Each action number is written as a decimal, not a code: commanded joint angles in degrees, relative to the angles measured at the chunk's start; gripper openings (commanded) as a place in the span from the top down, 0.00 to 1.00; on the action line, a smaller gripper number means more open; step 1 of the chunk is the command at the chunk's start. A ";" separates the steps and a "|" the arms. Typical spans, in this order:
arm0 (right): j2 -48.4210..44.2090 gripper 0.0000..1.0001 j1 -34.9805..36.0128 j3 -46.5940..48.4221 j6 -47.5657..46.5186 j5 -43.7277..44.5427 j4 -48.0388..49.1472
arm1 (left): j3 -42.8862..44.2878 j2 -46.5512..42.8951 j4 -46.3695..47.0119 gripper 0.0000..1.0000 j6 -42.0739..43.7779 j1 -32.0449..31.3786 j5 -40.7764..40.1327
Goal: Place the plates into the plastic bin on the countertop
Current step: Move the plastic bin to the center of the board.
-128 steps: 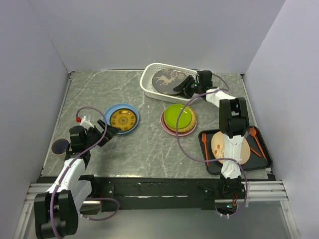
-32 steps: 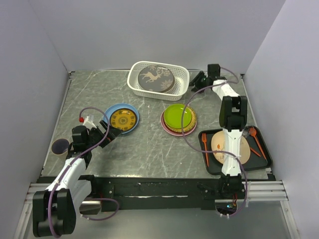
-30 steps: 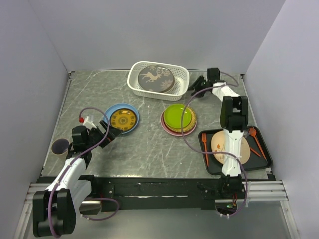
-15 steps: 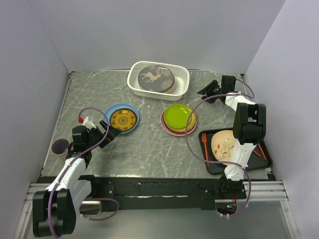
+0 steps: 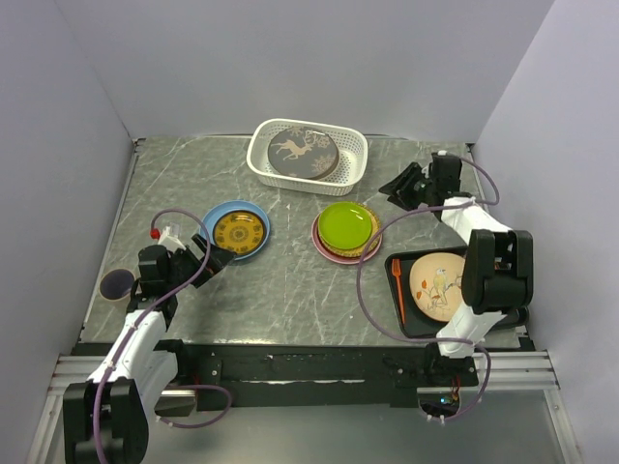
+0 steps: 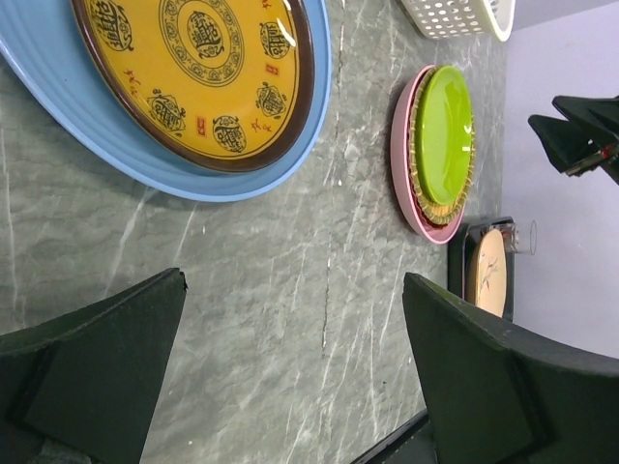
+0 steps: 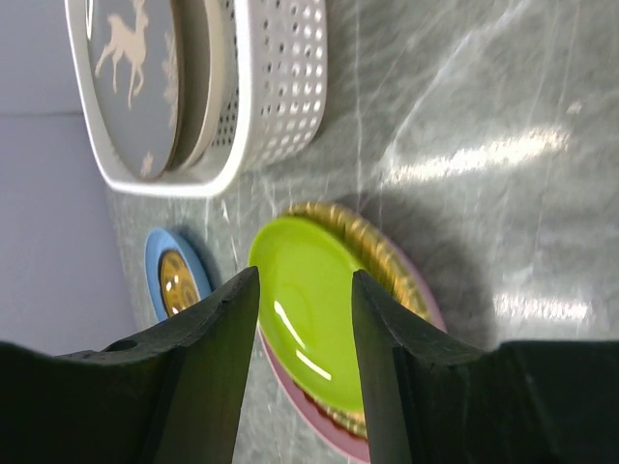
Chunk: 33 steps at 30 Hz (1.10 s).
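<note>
White bin [image 5: 259, 162], upper centre: holds deer plate [image 5: 303, 153]. Green plate [image 5: 346, 224]: centre. Left gripper [image 5: 217, 256], lower left: fingers spread wide, grasping nothing. Right gripper [image 5: 395, 188], upper right: fingers parted, grasping nothing.

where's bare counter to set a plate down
Free on the countertop: the far-left corner, between wall and plastic bin; the near middle, between blue plate and black tray. Crowded: the right, around the black tray.

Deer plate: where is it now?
Top view: the brown deer plate lies inside the white plastic bin at the far centre of the countertop, behind the lime green plate.
</note>
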 commanded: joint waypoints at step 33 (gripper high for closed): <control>-6.77 0.50 7.07 -15.29 -4.21 2.07 2.30 | 1.23 -0.02 4.20 0.01 0.13 -1.22 4.30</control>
